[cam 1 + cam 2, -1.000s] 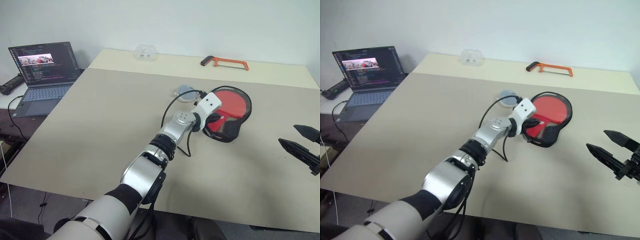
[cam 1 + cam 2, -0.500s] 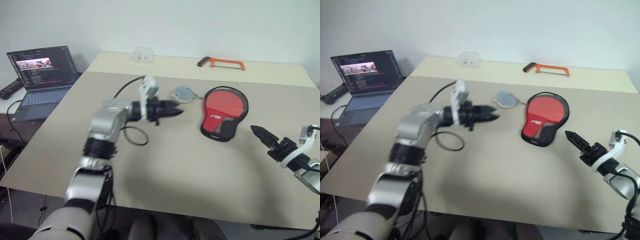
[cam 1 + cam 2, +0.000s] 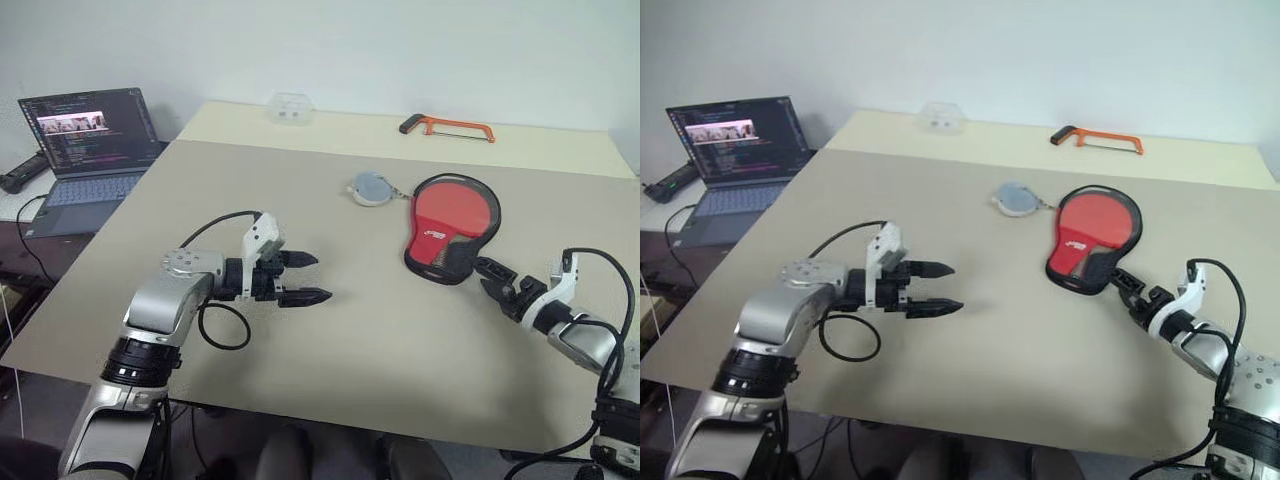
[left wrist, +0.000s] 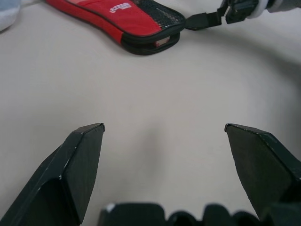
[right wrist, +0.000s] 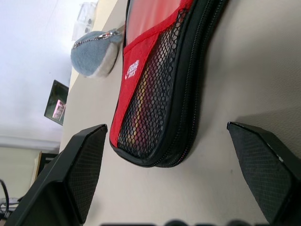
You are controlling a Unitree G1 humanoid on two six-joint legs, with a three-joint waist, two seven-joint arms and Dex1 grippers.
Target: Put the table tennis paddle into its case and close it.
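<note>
One item of interest: paddle-shaped soft case [image 3: 449,226], black fabric w/ zipper rim, red panel w/ white logo, mesh pocket, lying flat on beige bench [image 3: 250,200].
- Paddle: not seen loose on bench; wood-coloured bit shows thru gap at case's narrow end in left wrist view, so prob. already inside (judgement).
- Zip: that narrow end looks not fully shut; closing likely still left.
- Left end effector [image 3: 301,278]: fingers wide, empty, well apart from case.
- Right end effector [image 3: 491,272]: spread wide, empty, just beside case's narrow end.
- Misc: grey round pouch [image 3: 370,187] near case.
</note>
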